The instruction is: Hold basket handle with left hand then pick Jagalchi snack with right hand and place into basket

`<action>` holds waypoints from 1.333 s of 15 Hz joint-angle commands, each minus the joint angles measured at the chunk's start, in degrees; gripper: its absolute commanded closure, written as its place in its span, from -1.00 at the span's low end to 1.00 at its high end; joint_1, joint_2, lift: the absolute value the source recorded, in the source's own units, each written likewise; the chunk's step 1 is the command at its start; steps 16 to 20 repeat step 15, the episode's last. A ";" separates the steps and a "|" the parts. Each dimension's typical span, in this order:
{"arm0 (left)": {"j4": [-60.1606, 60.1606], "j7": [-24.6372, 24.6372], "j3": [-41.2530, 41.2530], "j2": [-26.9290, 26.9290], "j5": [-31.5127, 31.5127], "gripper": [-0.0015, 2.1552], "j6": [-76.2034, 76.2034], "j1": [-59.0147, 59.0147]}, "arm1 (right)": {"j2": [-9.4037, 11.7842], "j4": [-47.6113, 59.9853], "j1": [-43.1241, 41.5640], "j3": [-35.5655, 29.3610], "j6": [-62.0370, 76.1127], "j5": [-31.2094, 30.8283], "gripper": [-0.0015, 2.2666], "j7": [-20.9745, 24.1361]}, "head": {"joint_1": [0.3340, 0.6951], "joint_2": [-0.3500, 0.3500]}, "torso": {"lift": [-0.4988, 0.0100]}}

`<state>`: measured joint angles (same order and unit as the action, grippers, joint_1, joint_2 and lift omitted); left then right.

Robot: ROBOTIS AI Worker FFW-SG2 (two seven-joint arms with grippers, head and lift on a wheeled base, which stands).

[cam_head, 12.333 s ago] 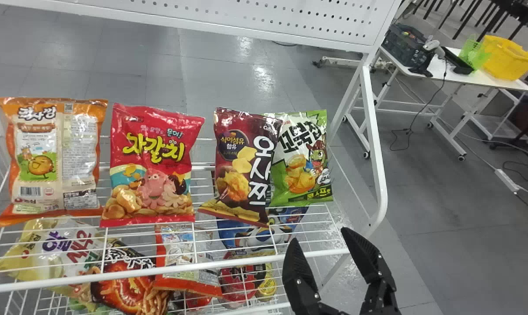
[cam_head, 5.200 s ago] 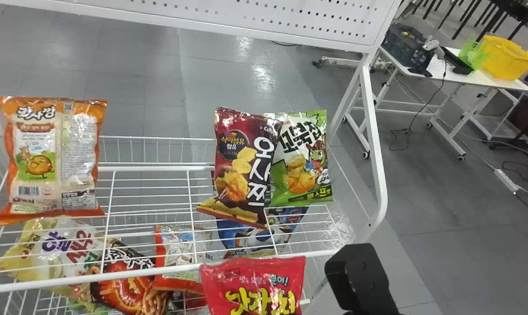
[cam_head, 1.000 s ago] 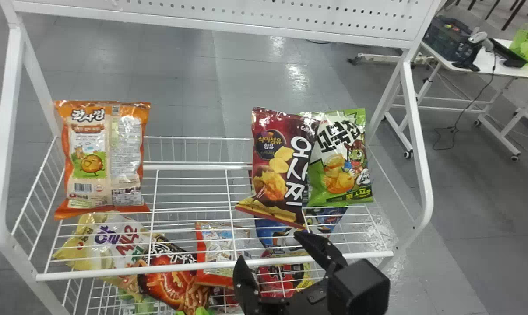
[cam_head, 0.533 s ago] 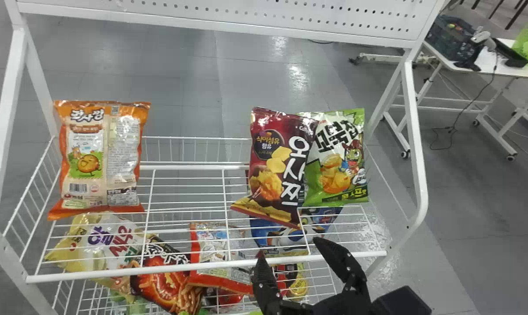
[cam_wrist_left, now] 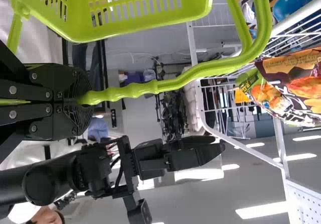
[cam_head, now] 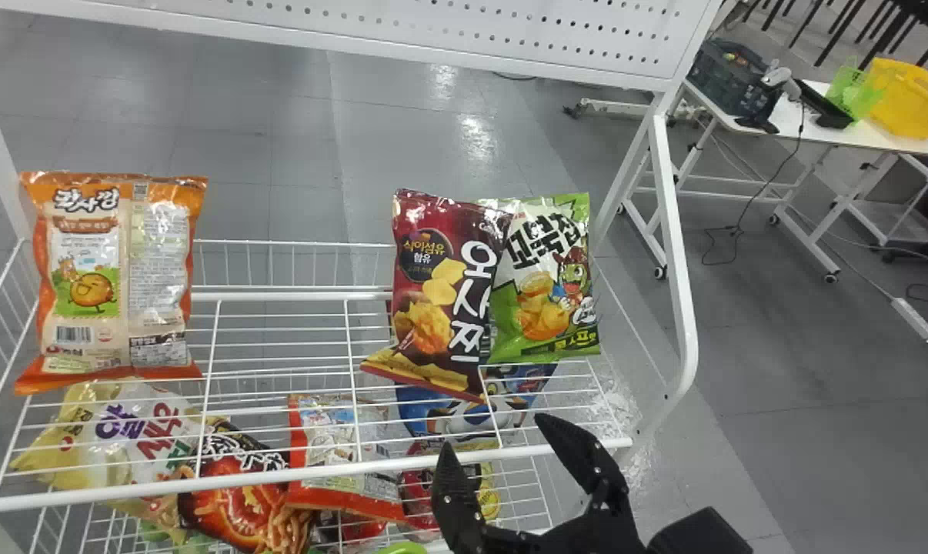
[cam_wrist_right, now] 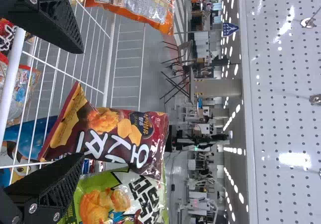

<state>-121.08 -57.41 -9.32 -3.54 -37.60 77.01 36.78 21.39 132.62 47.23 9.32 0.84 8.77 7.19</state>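
Observation:
In the head view my right gripper point(cam_head: 502, 442) stands open at the front edge of the upper shelf, nothing between its fingers. The right wrist view has the same gripper point(cam_wrist_right: 80, 103) with its two fingers wide apart, the maroon snack bag beyond them. My left gripper point(cam_wrist_left: 83, 97) is shut on the wavy green handle point(cam_wrist_left: 165, 86) in the left wrist view. The body of the green basket point(cam_wrist_left: 140, 27) is seen beside that handle, its inside mostly hidden. A small green piece of the basket point(cam_head: 402, 548) pokes in at the head view's bottom edge.
On the white wire shelf point(cam_head: 302, 467) stand an orange snack bag point(cam_head: 87, 285) at the left, a maroon bag point(cam_head: 433, 308) and a green bag point(cam_head: 545, 308) at the right. Several bags lie on the rack below. A white post point(cam_head: 675, 269) rises right of the shelf.
The red Jagalchi snack has left its shelf spot; it was low in front beside the right gripper, which is now open without it. The head view has shifted, so the shelf appears farther left.

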 commanded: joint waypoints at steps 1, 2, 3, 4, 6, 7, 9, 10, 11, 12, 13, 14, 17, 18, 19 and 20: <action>-0.03 -0.07 -0.35 0.02 -0.20 0.14 0.12 0.13 | -0.03 0.09 0.32 0.00 1.49 -0.07 -0.94 -0.25 | 1.00 -0.88 | 0.92; -0.12 -0.16 -0.35 0.02 -0.20 0.14 0.12 0.22 | -0.03 0.01 0.32 0.00 1.84 -0.07 -0.94 -0.34 | 1.00 -0.87 | 0.92; -0.12 -0.16 -0.35 0.02 -0.20 0.14 0.12 0.22 | -0.03 0.01 0.32 0.00 2.01 -0.07 -0.94 -0.34 | 1.00 -0.86 | 0.92; -0.21 -0.16 -0.35 0.02 -0.20 0.14 0.12 0.22 | -0.03 0.01 0.32 0.00 2.19 -0.07 -0.94 -0.34 | 1.00 -0.86 | 0.92; -0.30 -0.07 -0.35 0.02 -0.20 0.14 0.12 0.39 | -0.03 0.01 0.32 0.00 2.89 0.02 -0.94 -0.34 | 1.00 -0.86 | 0.92; -0.39 -0.07 -0.35 0.02 -0.20 0.14 0.12 0.48 | -0.03 0.01 0.32 0.00 2.89 -0.07 -0.93 -0.34 | 1.00 -0.86 | 0.92; -0.47 -0.16 -0.35 -0.06 -0.20 0.14 0.12 0.66 | 0.05 0.01 0.59 0.00 3.95 0.02 -0.93 -0.25 | 1.00 -0.86 | 0.92; -0.56 -0.16 -0.26 -0.06 -0.20 0.14 0.12 0.74 | 0.14 0.09 0.67 0.00 4.30 -0.07 -0.93 -0.25 | 1.00 -0.86 | 0.92; -0.56 -0.16 -0.35 0.02 -0.20 0.14 0.12 0.74 | 0.14 0.18 0.76 0.00 4.30 -0.07 -0.93 -0.25 | 1.00 -0.87 | 0.92; -0.65 -0.07 -0.26 0.02 -0.20 0.14 0.12 0.74 | 0.14 0.27 0.94 0.00 4.30 -0.07 -0.93 -0.25 | 1.00 -0.87 | 0.92; -0.74 0.54 -0.26 0.02 -0.20 0.14 0.12 0.74 | 0.14 0.36 1.11 0.00 4.30 0.02 -0.93 -0.25 | 1.00 -0.87 | 0.92; -0.74 0.81 -0.18 0.02 -0.20 0.14 0.12 0.83 | 0.14 0.36 1.20 0.00 4.30 0.02 -0.93 -0.16 | 1.00 -0.87 | 0.92; -0.74 0.90 -0.18 0.02 -0.11 0.14 0.12 0.83 | 0.14 0.36 1.29 0.00 4.47 0.02 -0.93 -0.16 | 1.00 -0.87 | 0.92; -0.74 0.90 -0.18 0.02 -0.11 0.14 0.12 0.83 | 0.14 0.36 1.29 0.00 4.47 0.02 -0.93 -0.16 | 1.00 -0.87 | 0.92; -0.74 0.90 -0.18 0.02 -0.11 0.14 0.12 0.83 | 0.14 0.36 1.29 0.00 4.47 0.02 -0.93 -0.16 | 1.00 -0.87 | 0.92; -0.74 0.90 -0.18 0.02 -0.11 0.14 0.12 0.83 | 0.14 0.36 1.29 0.00 4.47 0.02 -0.93 -0.16 | 1.00 -0.87 | 0.92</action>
